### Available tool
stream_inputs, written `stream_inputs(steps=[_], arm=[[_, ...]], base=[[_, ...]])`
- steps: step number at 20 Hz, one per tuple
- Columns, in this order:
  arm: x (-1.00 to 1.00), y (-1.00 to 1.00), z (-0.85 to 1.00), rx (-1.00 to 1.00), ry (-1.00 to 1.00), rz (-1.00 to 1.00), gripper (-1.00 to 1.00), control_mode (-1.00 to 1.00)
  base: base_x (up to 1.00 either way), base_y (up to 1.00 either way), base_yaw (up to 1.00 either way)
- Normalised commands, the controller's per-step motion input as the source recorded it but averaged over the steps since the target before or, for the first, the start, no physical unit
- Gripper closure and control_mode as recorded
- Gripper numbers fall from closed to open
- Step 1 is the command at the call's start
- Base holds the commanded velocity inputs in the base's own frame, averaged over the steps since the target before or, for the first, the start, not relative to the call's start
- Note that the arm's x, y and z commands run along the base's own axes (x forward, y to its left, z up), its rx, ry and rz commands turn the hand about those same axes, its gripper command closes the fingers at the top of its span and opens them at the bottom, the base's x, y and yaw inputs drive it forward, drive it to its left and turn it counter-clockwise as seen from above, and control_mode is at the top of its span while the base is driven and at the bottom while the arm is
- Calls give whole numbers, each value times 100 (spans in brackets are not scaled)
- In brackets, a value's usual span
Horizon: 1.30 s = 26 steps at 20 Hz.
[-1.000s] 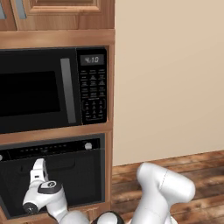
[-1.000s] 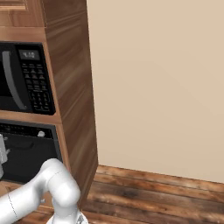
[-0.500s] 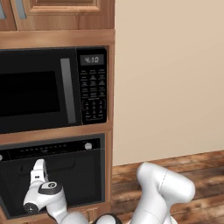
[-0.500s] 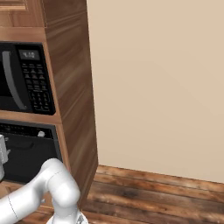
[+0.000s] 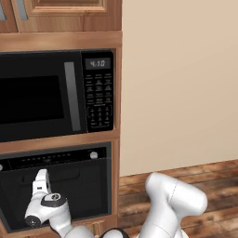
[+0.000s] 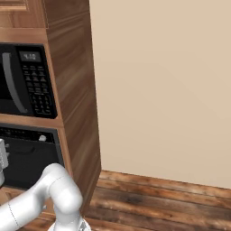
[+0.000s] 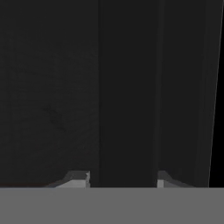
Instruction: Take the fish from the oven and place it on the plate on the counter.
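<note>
**A:** Start at the jaws. How do they stand?

**B:** In the hand view the two fingertips (image 7: 78,178) sit on either side of a dark bar (image 7: 129,96), which I take for the oven door's handle. They are drawn in close to it, with the right tip against its edge and a sliver of gap on the left. I cannot tell whether they are gripping it or just short of it.

**A:** Which way does the bar run?

**B:** It runs straight away from the tips, from the bottom to the top of that view, so the jaws lie across its long axis. That is the right way round for pulling a door. In the left base view the hand is pressed up to the front of the oven (image 5: 79,186), just under the control strip and left of the door's middle.

**A:** And the fish?

**B:** By the task it is inside the oven, behind the dark door, and the door looks shut. It lies beyond the jaws, straight ahead through the glass, so I'd judge that opening the door comes first.

**A:** Anything near that could be mistaken for it?

**B:** The microwave (image 5: 42,93) sits directly above, well apart from the hand.
</note>
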Motion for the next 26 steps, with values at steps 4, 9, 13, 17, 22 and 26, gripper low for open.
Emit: stream_inputs(steps=[4, 9, 13, 17, 22, 26], arm=[[-8, 0, -23, 0, 5, 0, 100, -100], [-62, 0, -87, -1, 20, 0, 100, -100], [-69, 0, -98, -1, 25, 0, 100, -100], [-74, 0, -100, -1, 24, 0, 100, -100], [-87, 0, -100, -3, 26, 1, 100, -100], [-100, 0, -100, -3, 22, 3, 100, -100]], base=[[0, 0, 0], [0, 0, 0], [0, 0, 0], [0, 0, 0], [0, 0, 0], [0, 0, 0]])
